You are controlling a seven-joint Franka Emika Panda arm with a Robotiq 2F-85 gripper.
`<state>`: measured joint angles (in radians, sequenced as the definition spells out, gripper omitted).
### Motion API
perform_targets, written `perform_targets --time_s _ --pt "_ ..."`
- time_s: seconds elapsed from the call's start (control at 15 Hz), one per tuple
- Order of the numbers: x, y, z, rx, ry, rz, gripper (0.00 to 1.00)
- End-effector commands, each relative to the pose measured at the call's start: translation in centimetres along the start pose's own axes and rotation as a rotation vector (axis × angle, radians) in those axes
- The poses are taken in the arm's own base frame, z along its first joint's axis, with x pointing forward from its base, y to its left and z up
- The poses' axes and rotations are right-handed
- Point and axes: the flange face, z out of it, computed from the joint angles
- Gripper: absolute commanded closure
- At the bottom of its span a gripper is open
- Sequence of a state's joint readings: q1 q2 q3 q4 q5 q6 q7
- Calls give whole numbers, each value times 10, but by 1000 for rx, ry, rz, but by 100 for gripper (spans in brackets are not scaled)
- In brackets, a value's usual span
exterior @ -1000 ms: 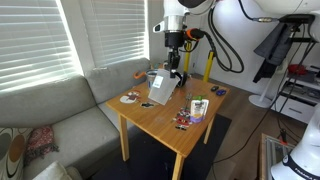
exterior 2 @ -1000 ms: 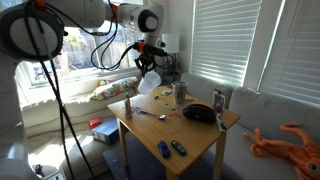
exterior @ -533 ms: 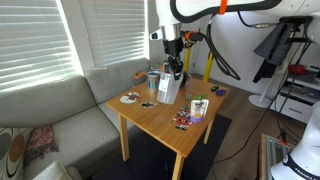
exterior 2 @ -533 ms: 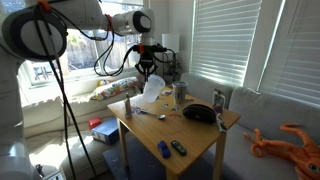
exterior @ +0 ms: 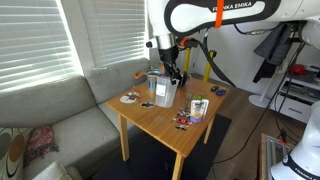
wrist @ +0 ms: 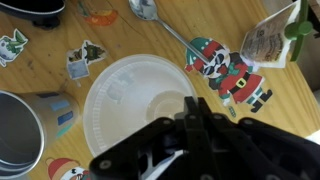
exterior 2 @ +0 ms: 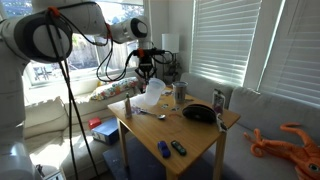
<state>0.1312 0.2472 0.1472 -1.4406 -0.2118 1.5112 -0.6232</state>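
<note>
One white plastic container (wrist: 137, 105) is in my grasp. In the wrist view it appears as a round, deep tub seen from its open face, filling the middle of the frame, and my gripper (wrist: 197, 112) enters from the lower edge. My two fingers are drawn almost together and pinch the container's rim on its right-hand side, so nothing else lies between them. In both exterior views my gripper (exterior: 172, 72) (exterior 2: 147, 71) points downward over the far end of the wooden table (exterior: 150, 118), and the container (exterior: 163, 90) (exterior 2: 152, 93) hangs from it at a tilt, low over the wood. Whether its lower edge touches the tabletop cannot be told. Around the container in the wrist view, a metal cup (wrist: 18, 132) stands just beside it at lower left. A spoon (wrist: 160, 20) lies beyond it with the handle running toward a Santa figure (wrist: 230, 72), which lies flat near my fingers. A small pouch (wrist: 272, 40) occupies the upper right corner. A black case (exterior 2: 198, 113) sits on the table well apart from the container, and a sofa (exterior: 60, 110) stands beside the table.
</note>
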Motion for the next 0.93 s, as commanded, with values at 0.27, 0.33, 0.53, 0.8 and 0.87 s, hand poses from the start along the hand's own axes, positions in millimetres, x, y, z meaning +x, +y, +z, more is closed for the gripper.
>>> perform_targets --time_s 0.27,0.33,0.53,0.8,0.87 --pt "22 -11 2 -86 16 -59 63" --pt "22 -11 -2 -78 37 -47 57" --pt "17 -6 -17 -78 70 -38 35" --pt "0 4 -50 -69 178 2 7" --pt "-5 8 -58 -66 216 17 2"
